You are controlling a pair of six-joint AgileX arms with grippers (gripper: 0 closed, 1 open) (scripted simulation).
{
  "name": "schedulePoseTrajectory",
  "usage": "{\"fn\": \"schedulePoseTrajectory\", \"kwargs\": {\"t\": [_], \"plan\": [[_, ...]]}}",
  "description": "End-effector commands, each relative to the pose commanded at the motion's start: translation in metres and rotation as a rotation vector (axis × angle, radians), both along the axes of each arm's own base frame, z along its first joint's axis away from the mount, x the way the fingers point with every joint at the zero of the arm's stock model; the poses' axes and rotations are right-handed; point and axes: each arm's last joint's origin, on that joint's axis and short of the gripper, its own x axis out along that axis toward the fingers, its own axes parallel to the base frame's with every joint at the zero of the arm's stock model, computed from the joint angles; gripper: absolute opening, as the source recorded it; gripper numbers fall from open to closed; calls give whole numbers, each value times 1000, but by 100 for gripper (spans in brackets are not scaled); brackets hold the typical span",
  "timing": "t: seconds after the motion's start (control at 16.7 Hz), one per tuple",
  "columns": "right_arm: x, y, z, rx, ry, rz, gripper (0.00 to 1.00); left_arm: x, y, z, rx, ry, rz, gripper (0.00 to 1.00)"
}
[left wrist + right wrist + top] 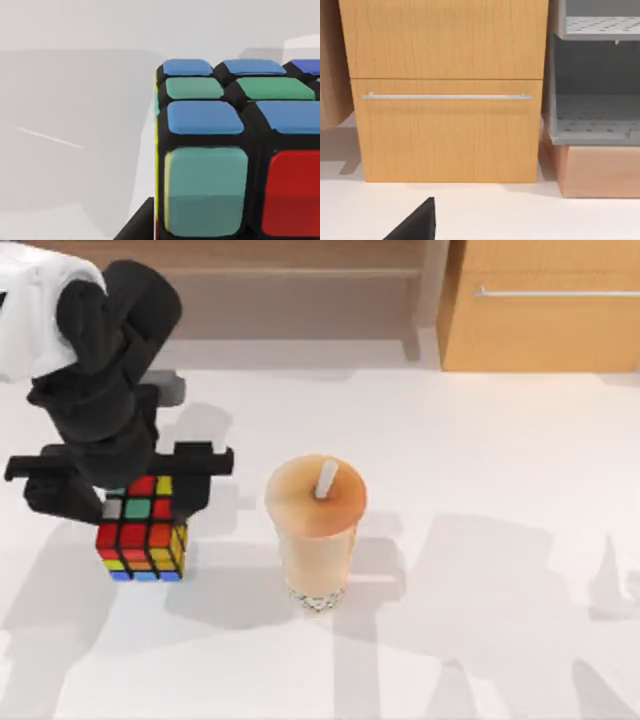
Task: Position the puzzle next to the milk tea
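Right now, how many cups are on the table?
1. The milk tea stands near the middle of the table, right of the puzzle, which sits under the left gripper. The left arm may hide something behind it.

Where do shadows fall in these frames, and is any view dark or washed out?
Top view: soft grey shadows spread over the table, one beside the milk tea, one under the puzzle below the left gripper. Left wrist view: evenly lit, the puzzle close up, with faint shadow on the table behind it. Right wrist view: bright, with a shadow beside the wooden cabinet. None is dark.
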Motion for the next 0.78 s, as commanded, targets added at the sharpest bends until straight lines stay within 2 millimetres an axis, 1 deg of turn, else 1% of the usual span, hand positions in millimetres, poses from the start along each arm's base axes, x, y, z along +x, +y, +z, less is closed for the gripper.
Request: {"fn": "schedulePoseTrajectory", "kwargs": {"t": [0.12,0.3,0.48,0.78], "plan": [[0,0,0,0,0,0,100,-7,0,-7,12,53,6,0],[0,0,0,0,0,0,100,-7,0,-7,12,53,6,0],[0,0,0,0,0,0,100,-6,1,-5,10,42,7,0],[0,0,0,0,0,0,100,-3,3,5,-8,-5,13,0]]}}
